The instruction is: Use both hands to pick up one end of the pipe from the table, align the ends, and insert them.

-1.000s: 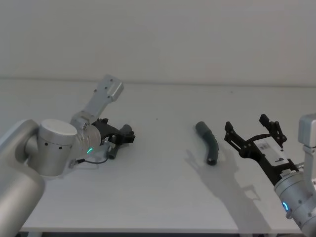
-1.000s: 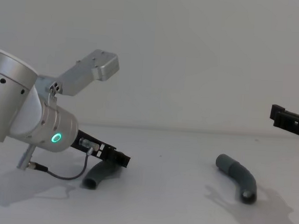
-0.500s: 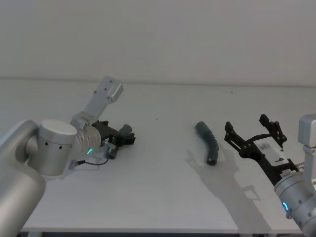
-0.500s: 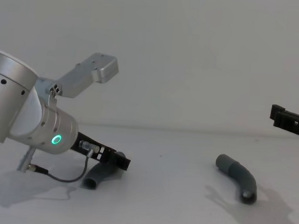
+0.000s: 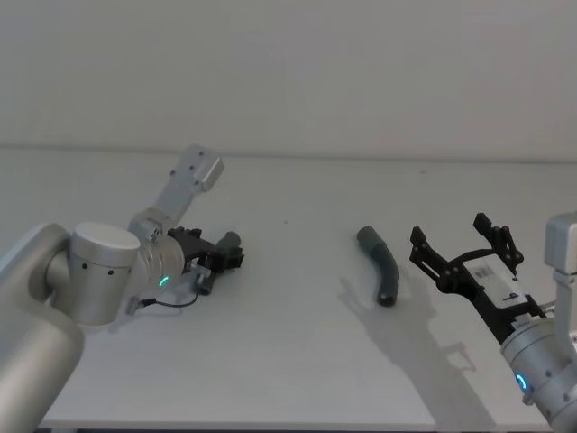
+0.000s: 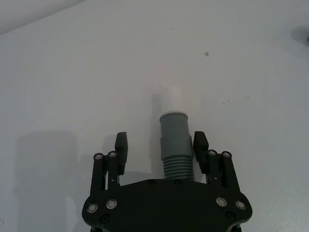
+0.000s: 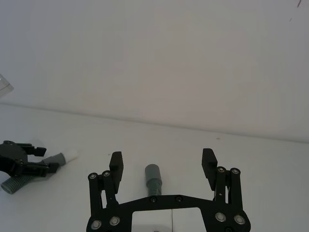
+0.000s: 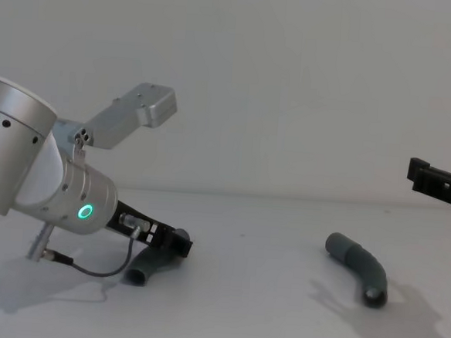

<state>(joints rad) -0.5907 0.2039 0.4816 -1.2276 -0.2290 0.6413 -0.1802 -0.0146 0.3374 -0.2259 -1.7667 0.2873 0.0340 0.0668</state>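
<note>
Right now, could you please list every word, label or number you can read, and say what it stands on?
The white label on the right gripper: dark print, too small to read.
No other writing is visible.
</note>
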